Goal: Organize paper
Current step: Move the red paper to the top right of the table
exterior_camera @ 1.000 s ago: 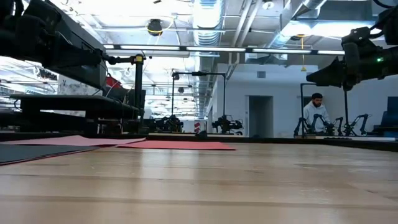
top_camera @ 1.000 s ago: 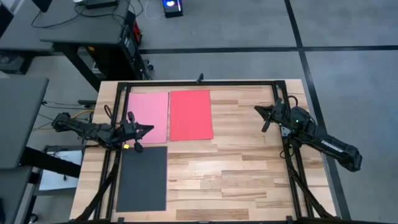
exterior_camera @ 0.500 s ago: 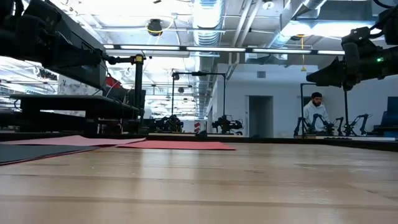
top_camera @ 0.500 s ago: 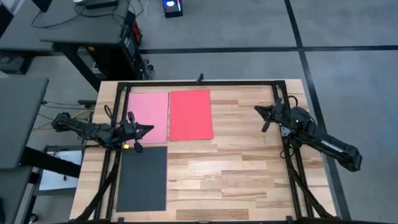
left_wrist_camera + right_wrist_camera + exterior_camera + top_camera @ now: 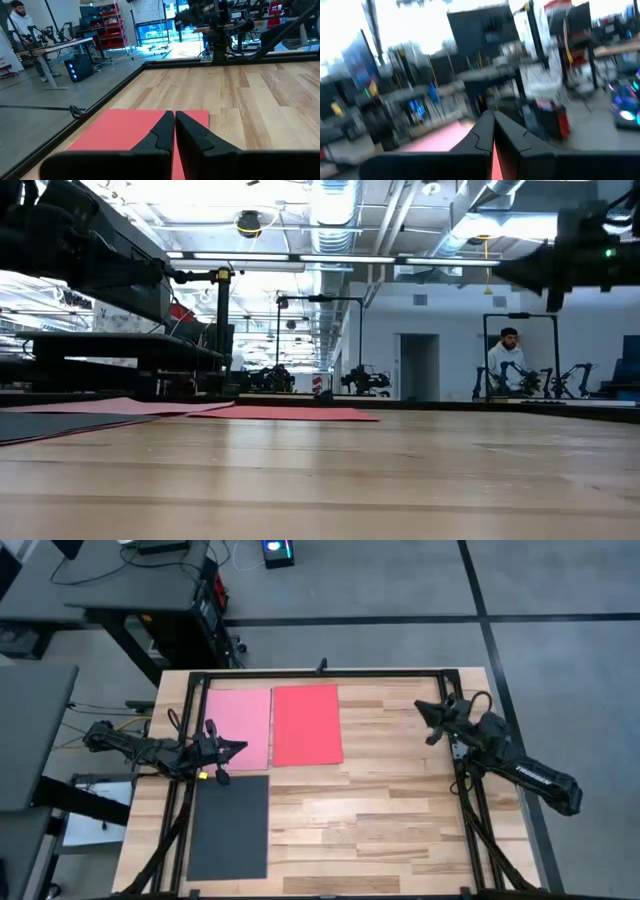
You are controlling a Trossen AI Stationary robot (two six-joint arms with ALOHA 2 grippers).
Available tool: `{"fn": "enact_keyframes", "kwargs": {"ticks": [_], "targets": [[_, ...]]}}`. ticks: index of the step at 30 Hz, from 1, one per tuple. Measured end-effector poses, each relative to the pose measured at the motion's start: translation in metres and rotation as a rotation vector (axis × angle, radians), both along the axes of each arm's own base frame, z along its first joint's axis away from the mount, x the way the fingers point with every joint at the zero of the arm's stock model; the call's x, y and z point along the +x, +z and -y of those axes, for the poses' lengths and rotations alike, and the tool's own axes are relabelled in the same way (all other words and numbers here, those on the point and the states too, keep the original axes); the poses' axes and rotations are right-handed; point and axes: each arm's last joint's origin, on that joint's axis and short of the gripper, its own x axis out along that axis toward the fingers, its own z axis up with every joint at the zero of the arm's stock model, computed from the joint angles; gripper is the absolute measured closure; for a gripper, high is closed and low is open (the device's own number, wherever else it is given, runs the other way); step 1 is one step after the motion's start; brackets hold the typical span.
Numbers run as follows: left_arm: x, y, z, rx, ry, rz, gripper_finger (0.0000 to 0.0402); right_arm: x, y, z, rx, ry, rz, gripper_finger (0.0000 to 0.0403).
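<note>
3 sheets lie flat on the tabletop (image 5: pixel 400 810): pink paper (image 5: pixel 238 725), red paper (image 5: pixel 306 724), black paper (image 5: pixel 229 825). No sheet is held. The left claw (image 5: pixel 238 747) and right claw (image 5: pixel 420 708) are both pinched together, empty. Gathering seems not begun; next, 1 claw likely must open over a sheet's edge.

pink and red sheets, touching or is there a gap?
Apart. The high view shows a thin strip of bare table between the pink sheet and the red sheet, running their whole shared length.
</note>
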Motion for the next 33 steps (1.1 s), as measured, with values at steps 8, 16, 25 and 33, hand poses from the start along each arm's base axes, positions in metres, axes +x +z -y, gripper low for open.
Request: {"fn": "enact_keyframes", "kwargs": {"ticks": [8, 16, 25, 33], "targets": [[0.000, 0.000, 0.000, 0.000, 0.000, 0.001, 0.0402, 0.002, 0.018, -0.005, -0.036, 0.110, 0.179, 0.0403], [0.000, 0.001, 0.000, -0.002, 0.000, 0.006, 0.0402, 0.031, 0.061, -0.011, -0.052, 0.317, 0.090, 0.0403], [0.000, 0.001, 0.000, -0.002, 0.000, 0.007, 0.0402, 0.121, 0.068, -0.010, -0.210, 0.406, -0.300, 0.0403], [0.000, 0.001, 0.000, -0.002, 0.000, 0.007, 0.0402, 0.188, 0.023, 0.013, -0.068, 0.378, -0.591, 0.0403]]}}
